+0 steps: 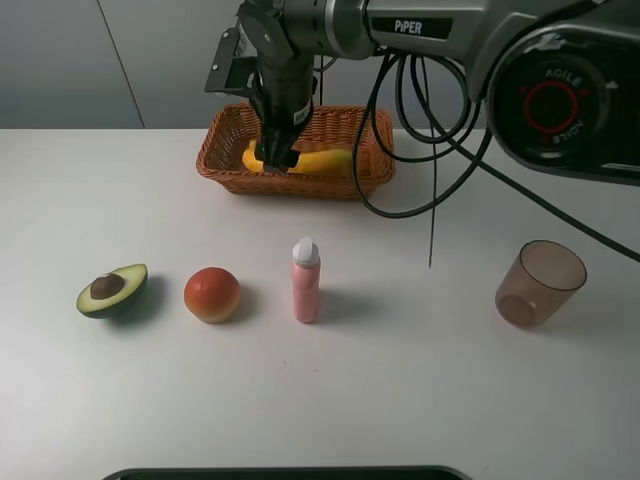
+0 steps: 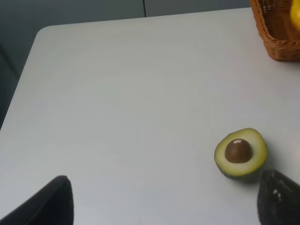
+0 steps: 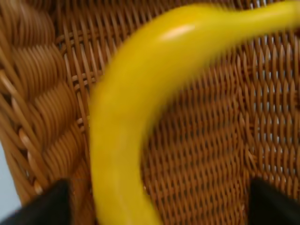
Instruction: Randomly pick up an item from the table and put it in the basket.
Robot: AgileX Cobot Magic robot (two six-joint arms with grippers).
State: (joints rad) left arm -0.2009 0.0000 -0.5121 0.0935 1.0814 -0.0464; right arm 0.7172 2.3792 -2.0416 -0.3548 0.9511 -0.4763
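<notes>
Right gripper (image 1: 278, 155): jaws wide, astride banana (image 1: 325, 162) inside basket (image 1: 222, 160) | left gripper (image 2: 164, 201): jaws wide, empty, above table (image 2: 117, 93), avocado half (image 2: 240, 152) near.

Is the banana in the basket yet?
In. The banana lies inside the basket, with wicker behind it in the right wrist view.
</notes>
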